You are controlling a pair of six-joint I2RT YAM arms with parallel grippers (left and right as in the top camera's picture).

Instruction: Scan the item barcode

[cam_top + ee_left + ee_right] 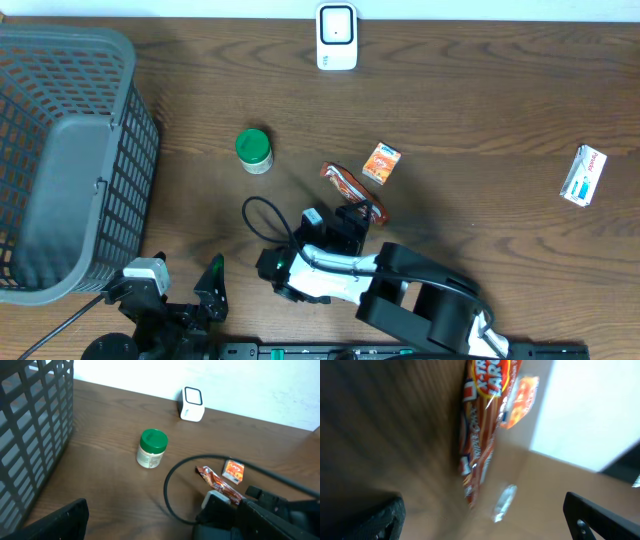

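Overhead: one grey mesh basket [60, 150], one green-lidded jar [253, 150], one white scanner [337, 37], one orange carton [382, 163], one white carton [584, 175]. One glossy snack wrapper [345, 182] flat on the wooden surface [480, 120], partly hidden under the right gripper [355, 210]. Left gripper [182, 285] spread wide, empty. Left wrist: wrapper partly behind the right arm [260, 515]. Right wrist: blurred, fingers [375, 520] far apart, clamping nothing.

Grey mesh basket [60, 150] at my far left, green-lidded jar [253, 150] upright on the wooden table [480, 110], small orange box [382, 163] lying flat, white-and-blue box [584, 175] at my far right.

Snack wrapper [481, 430]: "X-TR" above "LARG", both cut off at the edge.
Small orange box [381, 163]: print too small to read.
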